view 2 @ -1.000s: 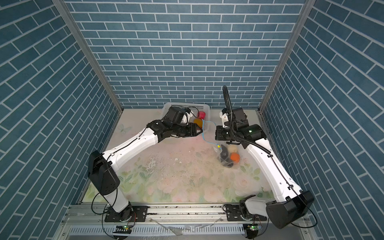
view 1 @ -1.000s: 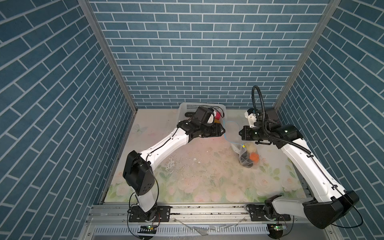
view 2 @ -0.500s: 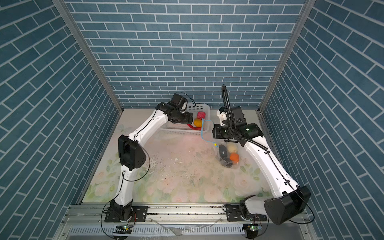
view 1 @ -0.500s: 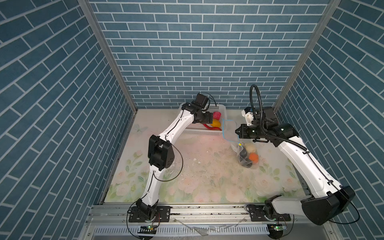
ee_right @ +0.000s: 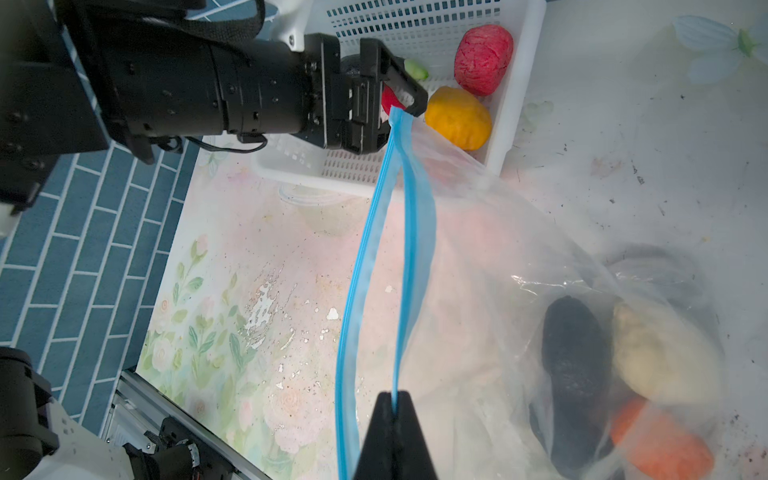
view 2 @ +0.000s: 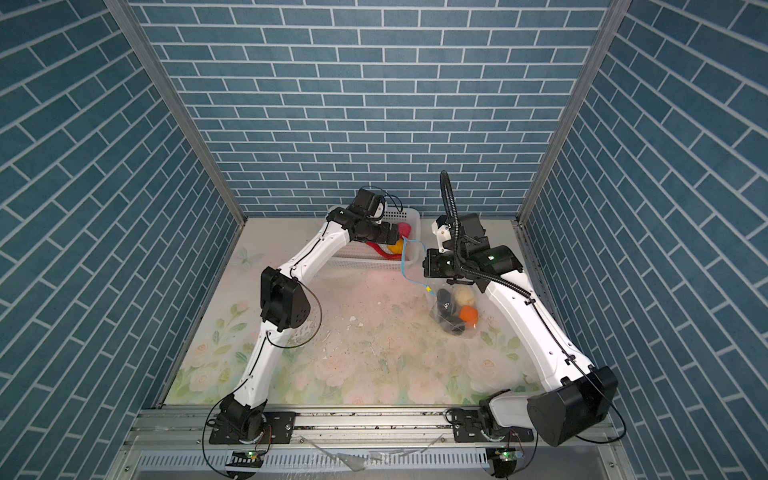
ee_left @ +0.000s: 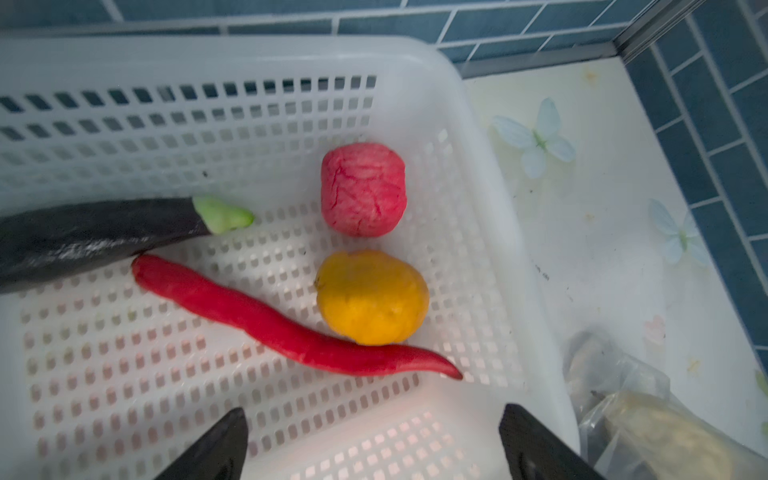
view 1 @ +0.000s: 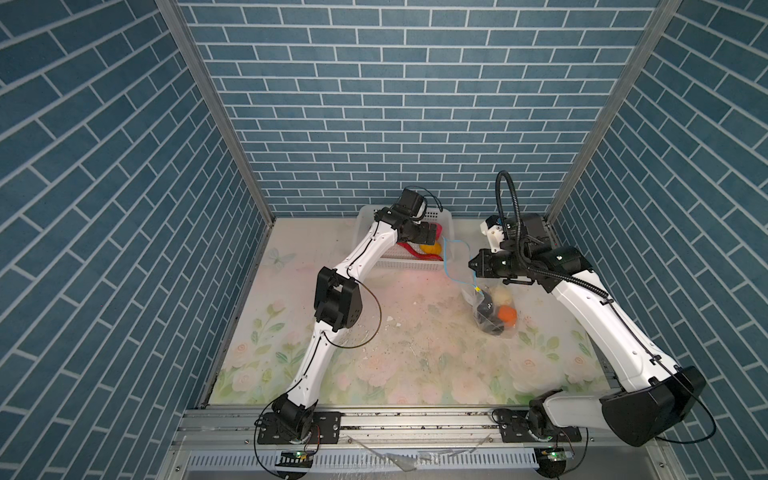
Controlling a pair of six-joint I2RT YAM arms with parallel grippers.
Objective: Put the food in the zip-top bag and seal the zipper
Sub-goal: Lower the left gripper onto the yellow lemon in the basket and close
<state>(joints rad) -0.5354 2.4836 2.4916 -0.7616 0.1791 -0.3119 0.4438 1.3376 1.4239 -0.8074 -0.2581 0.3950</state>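
Far back in the white basket (ee_left: 457, 83), take the yellow-orange piece (ee_left: 371, 297) squarely, clear of the red chilli (ee_left: 282, 328) touching it, with the spread, empty left gripper (ee_left: 374, 409), then carry right into the zip-top bag (ee_right: 519, 249), zipper (ee_right: 409, 249) clamped in the right gripper (ee_right: 392, 399).

The aubergine (ee_left: 91, 237) ahead of the left gripper (ee_left: 374, 409) runs off the left wrist frame, the zip-top bag (ee_left: 631, 419) beside one finger is a cropped blur, and in the right wrist view a zipper (ee_right: 357, 282) strand leaves the frame beside the right gripper (ee_right: 392, 395).
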